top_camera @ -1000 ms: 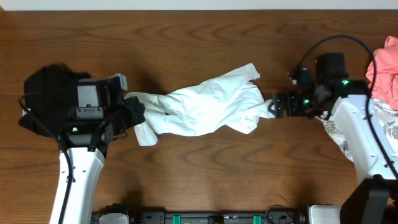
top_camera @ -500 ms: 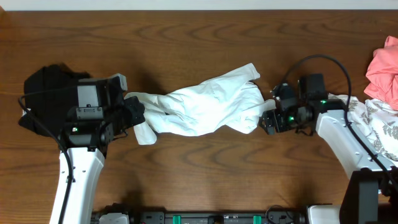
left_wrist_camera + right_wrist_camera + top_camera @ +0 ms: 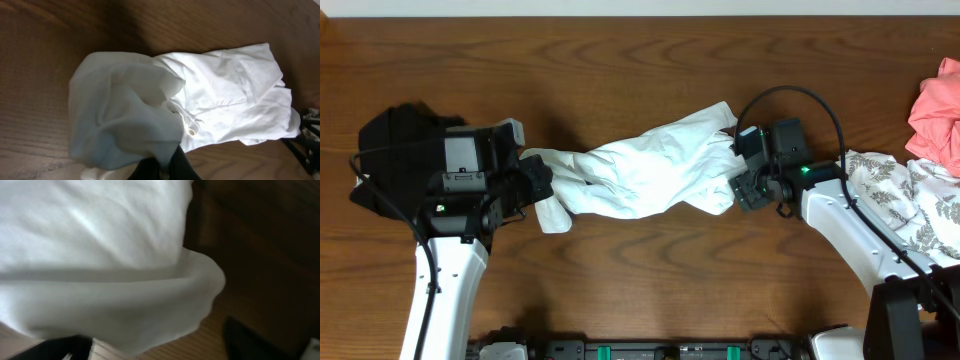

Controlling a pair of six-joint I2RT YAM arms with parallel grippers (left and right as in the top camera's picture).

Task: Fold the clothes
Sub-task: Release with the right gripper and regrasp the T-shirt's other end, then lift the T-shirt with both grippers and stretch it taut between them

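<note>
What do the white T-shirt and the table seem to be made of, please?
The white T-shirt looks like soft, matte knit cloth, perhaps cotton: it bunches in limp folds. The table looks like dark brown wood or wood-look laminate, with flowing grain and a slight sheen; which of the two, I cannot tell.

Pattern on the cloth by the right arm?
Cloth: white with grey leaf print; clearest in overhead view.

A rounded fold of white T-shirt (image 3: 100,255) lies between the pincer (image 3: 155,347) fingers (image 3: 245,340) over the wooden table (image 3: 260,245).
</note>
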